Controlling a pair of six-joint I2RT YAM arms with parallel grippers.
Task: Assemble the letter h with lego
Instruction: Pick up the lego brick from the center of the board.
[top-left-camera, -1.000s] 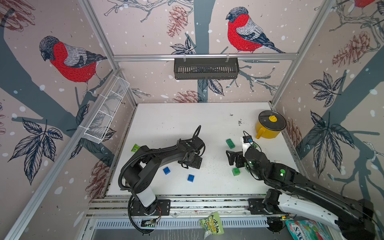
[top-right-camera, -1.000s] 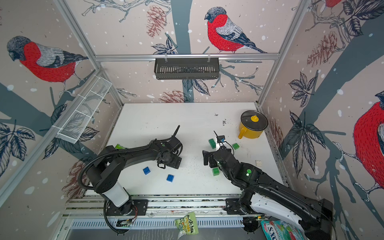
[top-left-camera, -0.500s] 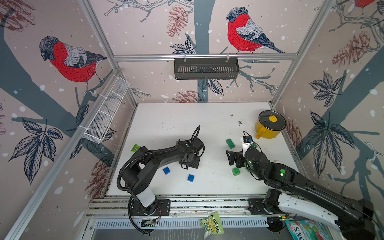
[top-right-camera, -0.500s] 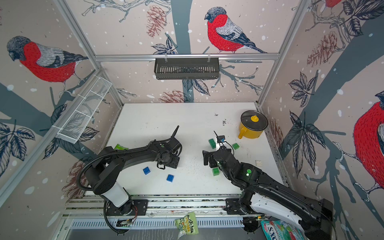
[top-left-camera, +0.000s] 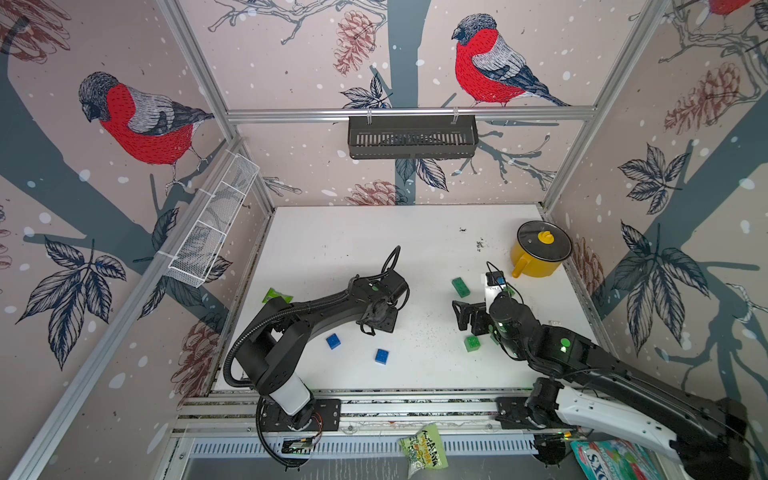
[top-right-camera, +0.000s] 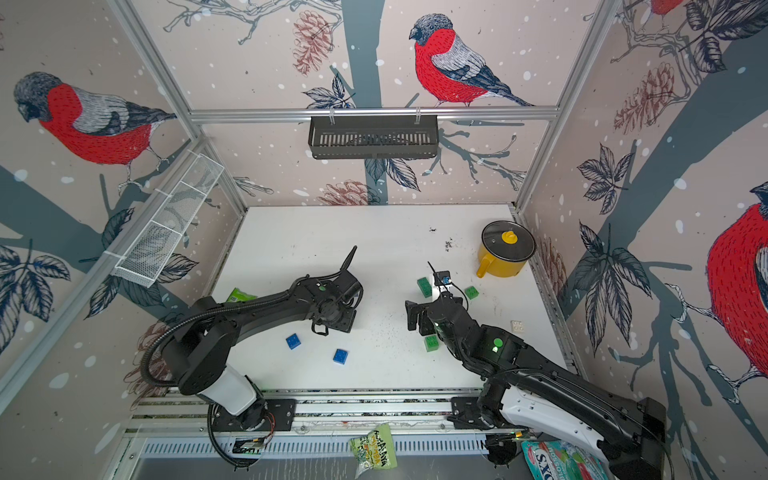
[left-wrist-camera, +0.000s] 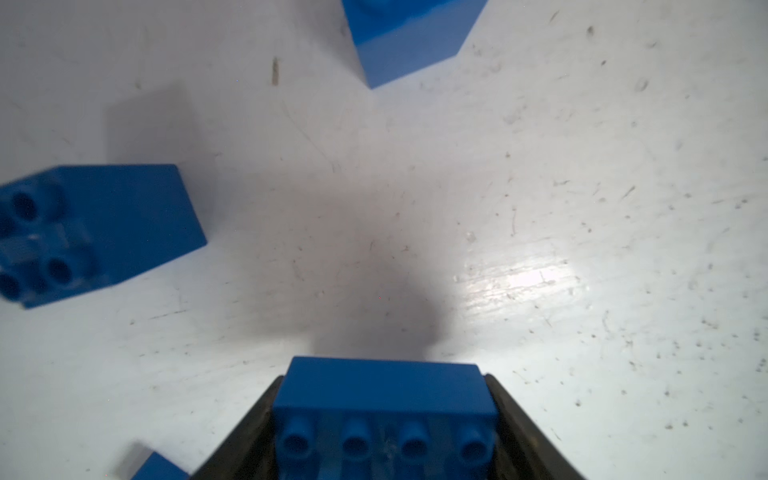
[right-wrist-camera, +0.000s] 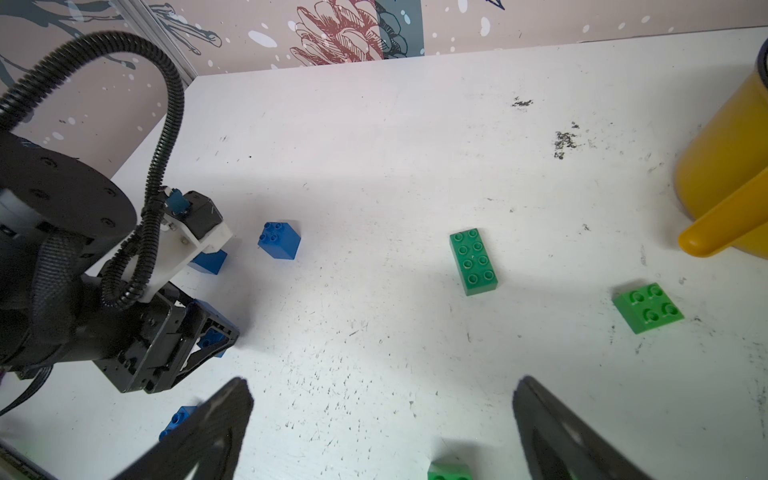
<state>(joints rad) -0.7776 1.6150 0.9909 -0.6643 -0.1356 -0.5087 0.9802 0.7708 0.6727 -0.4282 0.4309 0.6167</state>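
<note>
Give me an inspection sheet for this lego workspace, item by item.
Surface: white tabletop, scuffed and speckled.
Job's things: blue oblong brick in the left end effector; four loose blue bricks beside it; green oblong brick, two green square bricks and white square brick near the right arm.
Clutter: yellow lidded pot; flat light-green packet.
End effectors: left end effector shut on the blue oblong brick; right end effector open, empty.
Cables: black corrugated conduit arching over the left arm.
Surroundings: bird-print walls; black slotted basket, white mesh basket; snack packets by the front rail.
</note>
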